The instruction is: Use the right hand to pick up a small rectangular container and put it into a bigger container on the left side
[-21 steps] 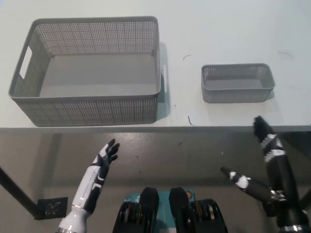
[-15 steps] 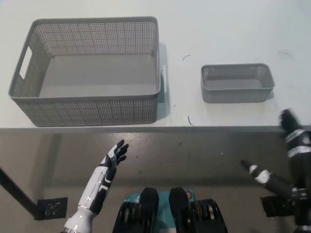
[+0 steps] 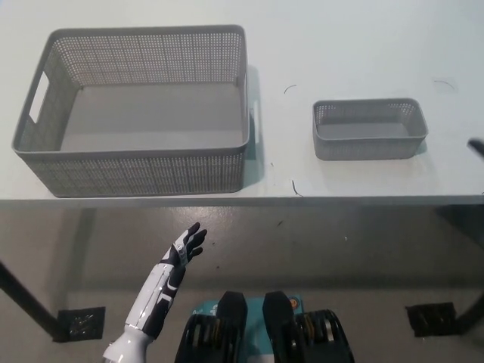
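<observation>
While the small grey perforated plastic container sits untouched on the white table, right of the large grey basket, everything remains; the right hand barely shows, fingers unreadable, and the white left hand rests open below.

Large grey perforated plastic baskets: one is counted, toward the left edge of the white table.
Small grey perforated rectangular containers: one is counted, toward the right edge.
White tables: one is seen.
</observation>
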Available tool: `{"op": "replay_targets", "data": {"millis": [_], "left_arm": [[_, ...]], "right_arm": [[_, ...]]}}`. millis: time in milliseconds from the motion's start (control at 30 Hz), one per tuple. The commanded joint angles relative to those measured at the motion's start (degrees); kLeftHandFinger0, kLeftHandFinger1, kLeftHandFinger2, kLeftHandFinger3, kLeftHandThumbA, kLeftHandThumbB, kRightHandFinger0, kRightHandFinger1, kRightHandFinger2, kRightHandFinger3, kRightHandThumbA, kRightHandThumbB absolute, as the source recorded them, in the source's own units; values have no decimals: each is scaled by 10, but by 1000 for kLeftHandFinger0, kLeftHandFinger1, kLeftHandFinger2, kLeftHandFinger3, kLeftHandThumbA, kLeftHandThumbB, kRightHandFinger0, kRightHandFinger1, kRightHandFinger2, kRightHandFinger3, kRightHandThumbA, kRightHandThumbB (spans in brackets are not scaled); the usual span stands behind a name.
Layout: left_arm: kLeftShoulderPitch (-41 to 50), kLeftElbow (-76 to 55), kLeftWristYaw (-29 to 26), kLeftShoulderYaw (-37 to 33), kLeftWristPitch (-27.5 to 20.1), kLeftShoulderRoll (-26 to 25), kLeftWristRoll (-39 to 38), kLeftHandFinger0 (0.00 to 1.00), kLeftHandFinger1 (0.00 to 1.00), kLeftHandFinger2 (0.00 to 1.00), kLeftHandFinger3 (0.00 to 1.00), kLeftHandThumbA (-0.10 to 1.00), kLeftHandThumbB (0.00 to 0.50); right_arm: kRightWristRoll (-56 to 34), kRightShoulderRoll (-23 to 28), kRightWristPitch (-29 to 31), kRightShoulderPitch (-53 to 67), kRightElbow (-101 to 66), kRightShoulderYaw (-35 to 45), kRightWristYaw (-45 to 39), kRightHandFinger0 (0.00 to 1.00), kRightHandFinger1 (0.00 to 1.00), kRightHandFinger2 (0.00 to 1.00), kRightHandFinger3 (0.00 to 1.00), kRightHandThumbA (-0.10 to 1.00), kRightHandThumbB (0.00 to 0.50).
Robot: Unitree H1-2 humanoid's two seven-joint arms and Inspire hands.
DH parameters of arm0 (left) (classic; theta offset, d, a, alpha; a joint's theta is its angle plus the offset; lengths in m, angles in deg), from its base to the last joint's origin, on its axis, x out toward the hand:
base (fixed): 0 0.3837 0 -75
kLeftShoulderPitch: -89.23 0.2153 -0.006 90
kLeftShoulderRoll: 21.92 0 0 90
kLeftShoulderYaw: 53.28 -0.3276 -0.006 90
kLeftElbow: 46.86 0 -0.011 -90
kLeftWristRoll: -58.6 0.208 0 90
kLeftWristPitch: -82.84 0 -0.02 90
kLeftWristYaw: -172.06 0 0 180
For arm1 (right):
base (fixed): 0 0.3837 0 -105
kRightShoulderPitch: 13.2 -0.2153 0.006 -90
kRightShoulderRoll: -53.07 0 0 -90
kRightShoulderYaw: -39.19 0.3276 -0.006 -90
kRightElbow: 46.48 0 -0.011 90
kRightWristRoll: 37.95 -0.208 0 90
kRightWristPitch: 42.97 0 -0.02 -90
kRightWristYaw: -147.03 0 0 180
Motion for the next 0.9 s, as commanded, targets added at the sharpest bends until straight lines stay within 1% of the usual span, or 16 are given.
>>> {"op": "replay_targets", "data": {"millis": [0,33,67,100,133,200,300,333,400,433,467,600,700,733,767,867], "left_arm": [[2,-21,9,7,-26,-9,-12,1000,1000,1000,1000,1000,360],[5,-20,8,8,-26,-10,-11,1000,1000,1000,1000,1000,357],[5,-19,7,8,-26,-11,-10,1000,1000,1000,1000,1000,357],[7,-20,7,9,-22,-11,-10,1000,1000,1000,1000,1000,369],[7,-20,7,10,-21,-11,-11,1000,1000,1000,1000,1000,369],[8,-19,8,11,-22,-14,-14,1000,1000,1000,1000,1000,366],[8,-16,8,13,-26,-16,-14,1000,1000,1000,1000,1000,365],[8,-15,7,14,-26,-17,-12,1000,1000,1000,1000,1000,368],[10,-13,6,13,-26,-14,-12,1000,1000,1000,1000,1000,367],[12,-15,7,12,-26,-14,-12,1000,1000,1000,1000,1000,353],[14,-16,5,14,-26,-15,-11,1000,1000,1000,1000,1000,348],[22,-13,7,15,-26,-15,-15,1000,1000,1000,1000,1000,353],[25,-14,3,15,-26,-14,-9,1000,1000,1000,1000,1000,347],[25,-13,2,15,-26,-14,-7,1000,1000,1000,1000,1000,346],[26,-13,2,14,-26,-13,-6,1000,1000,1000,1000,1000,348],[22,-11,0,15,-26,-13,0,1000,1000,1000,1000,1000,355]], "right_arm": [[92,162,-255,-254,3,-88,-191,1000,1000,1000,1000,1000,350],[109,174,-256,-310,52,-127,-231,1000,1000,1000,1000,1000,343],[120,178,-244,-336,81,-146,-248,1000,1000,1000,1000,1000,342],[124,178,-238,-364,113,-168,-269,1000,1000,1000,1000,1000,332],[151,178,-234,-403,154,-201,-304,1000,1000,1000,1000,1000,366],[174,170,-232,-454,220,-246,-345,1000,1000,1000,1000,1000,399],[213,146,-197,-515,327,-302,-378,1000,1000,1000,1000,1000,425],[220,137,-187,-533,363,-319,-387,1000,1000,1000,1000,1000,460],[214,110,-159,-571,457,-347,-400,1000,1000,1000,1000,1000,455],[218,105,-152,-579,477,-358,-404,1000,1000,1000,1000,1000,475],[230,88,-140,-604,527,-383,-416,1000,1000,1000,1000,1000,479],[260,41,-123,-645,643,-446,-418,1000,1000,1000,1000,1000,446],[275,10,-124,-672,702,-487,-427,1000,1000,1000,1000,1000,439],[277,4,-130,-676,706,-498,-433,1000,1000,1000,1000,1000,419],[279,-7,-123,-686,720,-512,-446,1000,1000,1000,1000,1000,382],[272,-39,-109,-711,792,-533,-435,1000,1000,1000,1000,1000,378]]}}
